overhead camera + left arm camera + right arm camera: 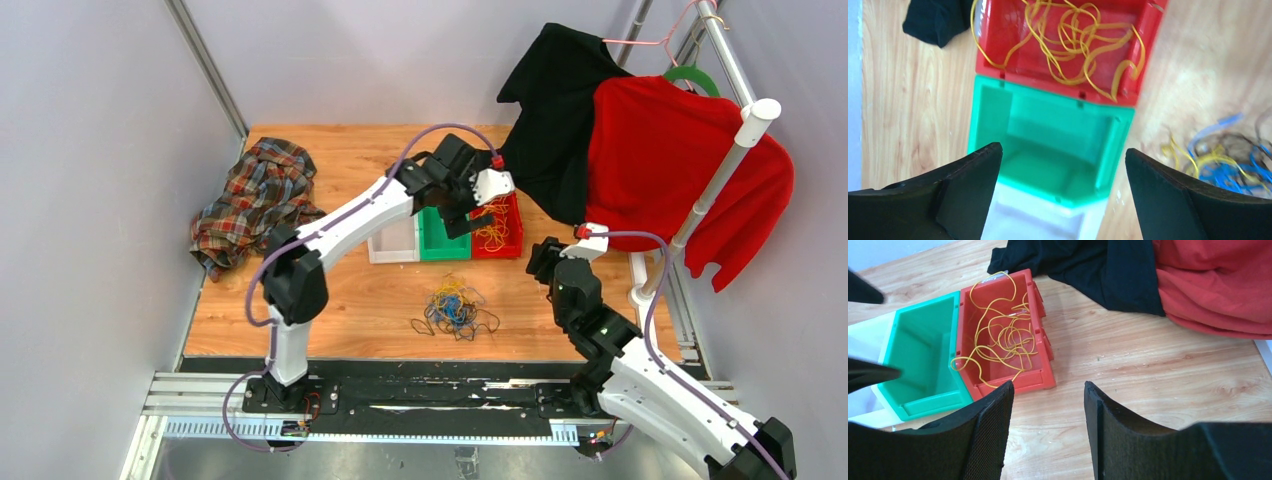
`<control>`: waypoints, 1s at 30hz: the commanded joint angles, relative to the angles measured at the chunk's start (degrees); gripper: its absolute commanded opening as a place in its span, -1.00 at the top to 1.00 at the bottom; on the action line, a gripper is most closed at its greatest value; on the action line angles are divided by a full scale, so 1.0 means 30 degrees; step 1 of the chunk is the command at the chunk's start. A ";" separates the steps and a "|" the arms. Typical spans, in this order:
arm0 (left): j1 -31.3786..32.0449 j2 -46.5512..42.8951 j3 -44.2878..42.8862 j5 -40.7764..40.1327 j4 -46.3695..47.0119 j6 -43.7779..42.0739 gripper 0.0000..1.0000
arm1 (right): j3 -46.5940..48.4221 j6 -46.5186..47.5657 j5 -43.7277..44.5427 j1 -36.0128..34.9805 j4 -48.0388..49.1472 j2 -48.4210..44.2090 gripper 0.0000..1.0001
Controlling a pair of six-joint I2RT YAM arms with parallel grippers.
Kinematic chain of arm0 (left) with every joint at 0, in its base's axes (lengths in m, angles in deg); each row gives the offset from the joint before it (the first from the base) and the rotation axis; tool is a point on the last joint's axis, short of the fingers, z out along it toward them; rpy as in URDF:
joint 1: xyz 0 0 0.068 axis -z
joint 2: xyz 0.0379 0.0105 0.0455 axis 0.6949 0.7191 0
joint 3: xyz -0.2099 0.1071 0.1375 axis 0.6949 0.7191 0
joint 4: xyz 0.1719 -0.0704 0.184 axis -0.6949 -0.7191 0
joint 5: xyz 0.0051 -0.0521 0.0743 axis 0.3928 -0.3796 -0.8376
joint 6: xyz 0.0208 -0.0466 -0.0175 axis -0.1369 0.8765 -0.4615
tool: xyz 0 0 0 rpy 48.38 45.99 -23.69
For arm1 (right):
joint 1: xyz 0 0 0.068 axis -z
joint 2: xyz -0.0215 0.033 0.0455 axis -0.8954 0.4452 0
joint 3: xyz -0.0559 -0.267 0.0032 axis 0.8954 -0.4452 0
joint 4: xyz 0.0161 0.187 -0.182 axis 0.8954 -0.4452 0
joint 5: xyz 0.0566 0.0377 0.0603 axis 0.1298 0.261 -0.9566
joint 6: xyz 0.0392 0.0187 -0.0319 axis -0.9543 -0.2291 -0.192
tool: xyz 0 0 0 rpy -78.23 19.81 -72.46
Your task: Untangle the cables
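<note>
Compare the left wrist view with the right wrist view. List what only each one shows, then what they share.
Only the left wrist: the tangle of blue, yellow and dark cables lying on the table, off to one side of the bins.
Only the right wrist: the red garment, hanging next to the black one.
Both: the red bin holding loose yellow cables, the empty green bin against it, part of the white bin next in the row, and the black garment.
</note>
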 commanded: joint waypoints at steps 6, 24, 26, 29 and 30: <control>-0.0496 -0.4953 0.5123 0.5040 -0.3745 -0.1364 -0.95 | 0.0688 -0.0267 -0.1272 0.0300 -0.0815 0.0053 -0.08; 0.0967 0.0378 0.3572 0.8368 -0.3835 -0.3095 -0.29 | 0.0059 -0.0501 -0.2416 0.0293 -0.1358 -0.0692 -0.09; 0.0997 0.0665 0.3628 0.8382 -0.3696 -0.3182 -0.26 | -0.0017 -0.0582 -0.2412 0.0289 -0.1344 -0.0736 -0.09; 0.0998 0.0787 0.4100 0.8428 -0.3187 -0.3338 -0.20 | -0.0078 -0.0680 -0.2477 0.0289 -0.1322 -0.0694 -0.09; 0.0998 0.0749 0.4304 0.8386 -0.2930 -0.3343 -0.17 | -0.0105 -0.0696 -0.2499 0.0289 -0.1339 -0.0680 -0.09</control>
